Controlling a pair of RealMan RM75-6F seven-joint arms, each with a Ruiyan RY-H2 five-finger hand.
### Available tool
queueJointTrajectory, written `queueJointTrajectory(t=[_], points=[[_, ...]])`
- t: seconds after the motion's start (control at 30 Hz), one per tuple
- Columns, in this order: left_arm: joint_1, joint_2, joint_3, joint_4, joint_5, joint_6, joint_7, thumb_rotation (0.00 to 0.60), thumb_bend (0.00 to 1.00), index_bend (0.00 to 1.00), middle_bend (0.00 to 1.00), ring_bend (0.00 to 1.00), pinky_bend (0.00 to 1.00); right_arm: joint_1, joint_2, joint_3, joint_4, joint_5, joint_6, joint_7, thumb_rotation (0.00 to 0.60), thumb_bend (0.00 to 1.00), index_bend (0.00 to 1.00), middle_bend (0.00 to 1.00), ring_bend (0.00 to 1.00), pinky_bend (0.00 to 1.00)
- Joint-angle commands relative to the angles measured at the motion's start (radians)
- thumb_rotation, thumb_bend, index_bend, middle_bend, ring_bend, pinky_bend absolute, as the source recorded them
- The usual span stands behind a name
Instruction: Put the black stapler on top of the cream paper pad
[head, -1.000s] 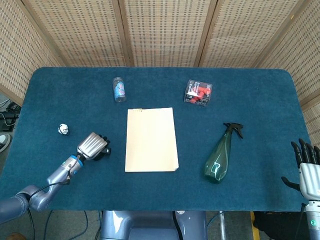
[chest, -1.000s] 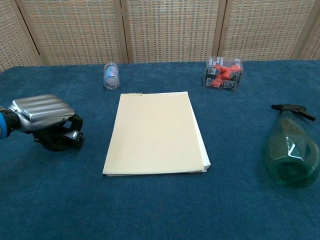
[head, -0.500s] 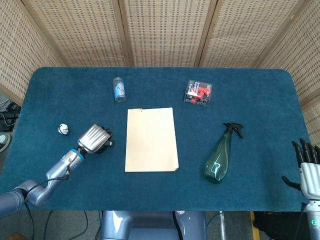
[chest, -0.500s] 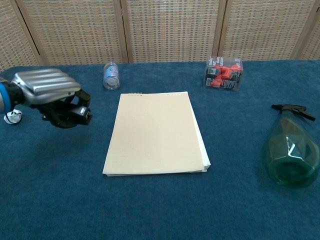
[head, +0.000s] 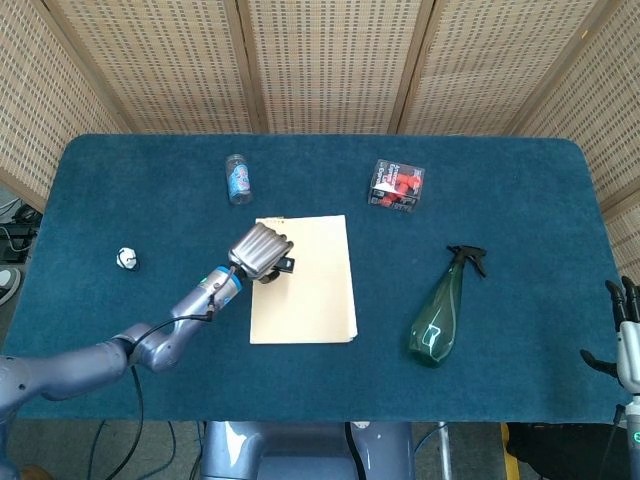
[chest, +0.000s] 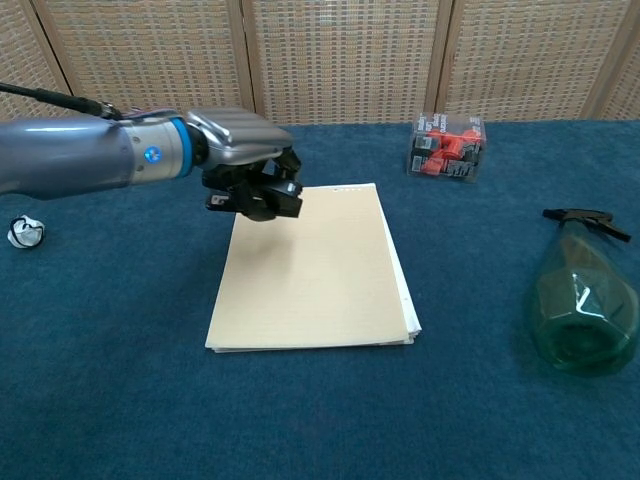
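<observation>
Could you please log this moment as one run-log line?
left hand: holds black stapler above cream paper pad | not yet released | right hand: idle, open

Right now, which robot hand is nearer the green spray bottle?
Right. The right robot hand sits at the table's right edge, beyond the green spray bottle; the left robot hand holds the black stapler over the pad's left side, farther away.

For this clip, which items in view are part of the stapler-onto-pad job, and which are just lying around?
Part of the job:
- black stapler, held by the left hand above the pad's left edge
- cream paper pad

Just lying about:
- small clear bottle, on its side
- clear box of red and black clips
- green spray bottle, lying down
- small white object
</observation>
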Motion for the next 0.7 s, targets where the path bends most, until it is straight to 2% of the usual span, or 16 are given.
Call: queueJointTrajectory(t=[0.03,0.37,0.47,0.5,0.57,0.63,0.7], points=[[-0.055,-0.072,-0.004,0.061,-0.051,-0.031,0.020,0.600,0.60,0.69,0.47,0.52,0.65,-0.003,0.001,0.006,0.011,0.015,-0.008,0.012,0.600,0.00,0.00,0.00,0.00,0.00],[-0.111,-0.166,0.041,0.150,-0.084,-0.027,0.049,0.600,0.60,0.68,0.47,0.52,0.65,-0.005,0.007,0.005,0.026,0.022,-0.023,0.040,0.600,0.00,0.00,0.00,0.00,0.00],[-0.114,-0.170,0.055,0.148,-0.095,-0.015,0.062,0.600,0.58,0.63,0.43,0.51,0.62,-0.007,0.011,0.005,0.023,0.019,-0.021,0.048,0.600,0.00,0.00,0.00,0.00,0.00],[-0.114,-0.168,0.061,0.146,-0.100,-0.010,0.070,0.600,0.57,0.58,0.39,0.47,0.58,-0.008,0.012,0.005,0.021,0.017,-0.019,0.050,0.600,0.00,0.00,0.00,0.00,0.00],[-0.114,-0.162,0.072,0.135,-0.118,-0.008,0.085,0.600,0.47,0.42,0.24,0.35,0.47,-0.010,0.014,0.004,0.018,0.013,-0.015,0.053,0.600,0.00,0.00,0.00,0.00,0.00],[-0.117,-0.150,0.084,0.119,-0.147,-0.010,0.106,0.600,0.28,0.16,0.06,0.13,0.29,-0.011,0.016,0.004,0.014,0.010,-0.011,0.055,0.600,0.00,0.00,0.00,0.00,0.00],[-0.119,-0.138,0.091,0.099,-0.177,-0.002,0.126,0.600,0.19,0.03,0.00,0.02,0.19,-0.013,0.018,0.003,0.010,0.006,-0.007,0.057,0.600,0.00,0.00,0.00,0.00,0.00]])
